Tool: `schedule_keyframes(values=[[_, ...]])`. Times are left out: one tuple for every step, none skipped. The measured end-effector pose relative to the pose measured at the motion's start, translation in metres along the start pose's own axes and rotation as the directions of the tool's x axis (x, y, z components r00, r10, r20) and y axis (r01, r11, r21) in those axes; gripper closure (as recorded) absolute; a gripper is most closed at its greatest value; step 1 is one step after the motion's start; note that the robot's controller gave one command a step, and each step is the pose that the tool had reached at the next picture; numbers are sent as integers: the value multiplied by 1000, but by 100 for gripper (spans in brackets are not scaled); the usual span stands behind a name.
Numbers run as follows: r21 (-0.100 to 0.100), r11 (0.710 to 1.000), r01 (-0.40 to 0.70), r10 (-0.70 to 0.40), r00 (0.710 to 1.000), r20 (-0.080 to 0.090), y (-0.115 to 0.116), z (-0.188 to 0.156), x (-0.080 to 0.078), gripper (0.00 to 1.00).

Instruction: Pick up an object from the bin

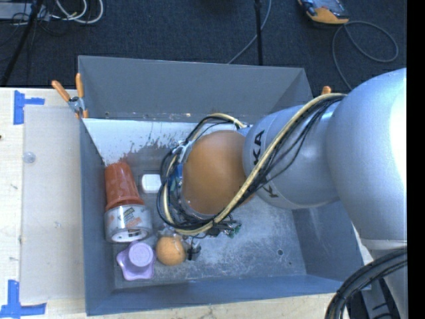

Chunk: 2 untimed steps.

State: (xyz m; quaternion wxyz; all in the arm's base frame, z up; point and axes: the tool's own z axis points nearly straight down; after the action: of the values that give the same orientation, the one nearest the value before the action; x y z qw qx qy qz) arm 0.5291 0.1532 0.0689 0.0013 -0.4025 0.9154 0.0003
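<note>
I see the gripper (193,247) low over the bin (199,92) floor, beneath the wrist's orange cover; I cannot tell whether it is spread or closed. 1 small orange ball (170,250) lies just beside it toward the view's left, next to 1 lilac cap (137,258).

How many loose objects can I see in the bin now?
5: a red-brown cup and a pale metal can at the left, a small white block beside them, a lilac cap in the near-left corner, an orange ball next to it. The arm may hide more.
</note>
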Motion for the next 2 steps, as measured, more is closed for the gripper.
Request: schedule_keyframes(values=[[-1,999,44,-44,999,0,-11,-91,-1,100],[-2,999,43,-43,999,0,-11,-91,-1,100]])
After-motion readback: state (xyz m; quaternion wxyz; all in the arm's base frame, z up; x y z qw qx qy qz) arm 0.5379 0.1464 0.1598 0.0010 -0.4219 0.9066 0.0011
